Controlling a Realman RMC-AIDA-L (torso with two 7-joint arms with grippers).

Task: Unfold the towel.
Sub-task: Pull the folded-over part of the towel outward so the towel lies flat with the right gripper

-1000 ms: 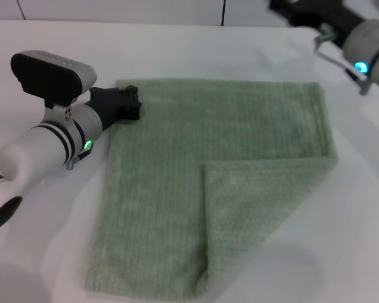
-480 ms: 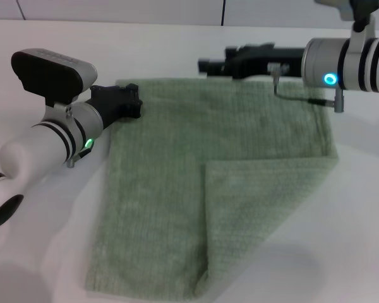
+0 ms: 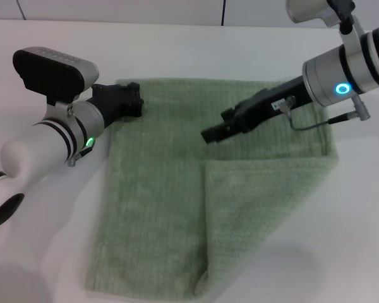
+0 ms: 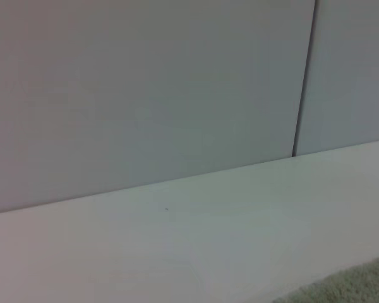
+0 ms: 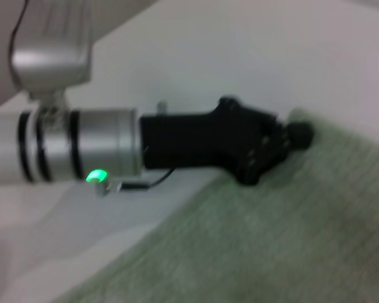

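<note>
A: Where is your towel [image 3: 177, 189] now?

B: It lies flat on the table [image 3: 38, 240], filling the middle and lower part of the head frame. Its lower right quarter is folded over on top of the rest, just as it was half a second ago.

A: And what has changed?

B: Your right gripper [image 3: 213, 134]. Half a second ago it stretched level along the towel's far edge at the top of the frame; now it angles down and left from the upper right, its tip over the towel's centre, just above the folded flap's upper edge. Its fingers are apart.

A: The left one?

B: Your left gripper [image 3: 131, 101] has not moved: it sits at the towel's upper left corner, touching the cloth. The right wrist view shows it there too [image 5: 284, 142]. Its fingers are almost together.
</note>
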